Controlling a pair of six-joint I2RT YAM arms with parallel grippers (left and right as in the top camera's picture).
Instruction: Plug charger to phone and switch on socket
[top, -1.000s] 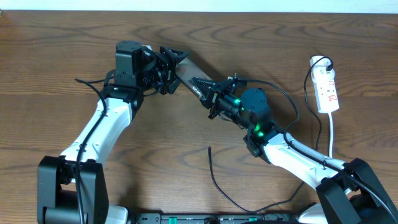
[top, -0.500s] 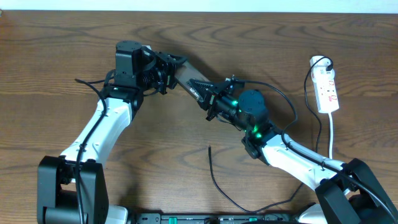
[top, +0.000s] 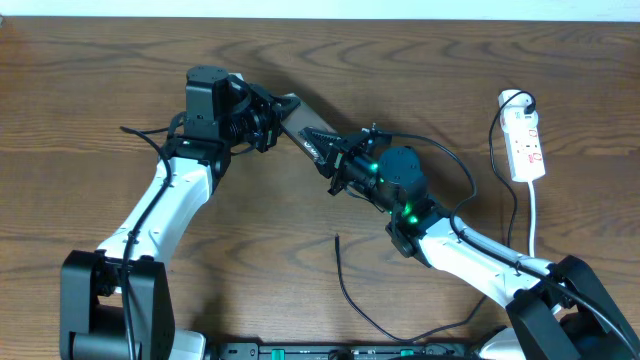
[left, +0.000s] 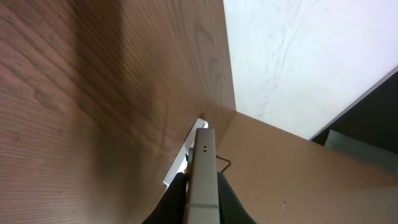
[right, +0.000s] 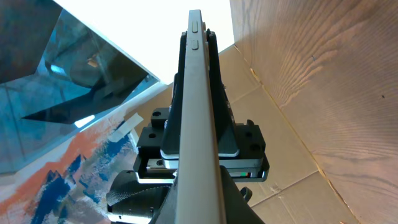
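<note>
The phone (top: 306, 126) hangs above the table, held edge-on between the two arms. My left gripper (top: 281, 107) is shut on its upper-left end, and the phone's pale edge (left: 202, 171) runs between the dark fingers (left: 177, 200). My right gripper (top: 333, 157) is shut on the lower-right end, and the long edge of the phone (right: 198, 93) stretches away from its fingers (right: 168, 211). The charger (top: 345, 285), a thin black cable, lies loose on the table near the front. The socket (top: 526, 146) lies flat at the far right.
A white cord (top: 533, 215) runs from the socket toward the front right. Thicker black arm cables (top: 450, 160) loop above my right arm. The wooden table (top: 100, 60) stretches wide on the left and at the back.
My left gripper's jaws have closed onto the phone's upper-left end. The right gripper, still gripping the phone, has barely moved.
</note>
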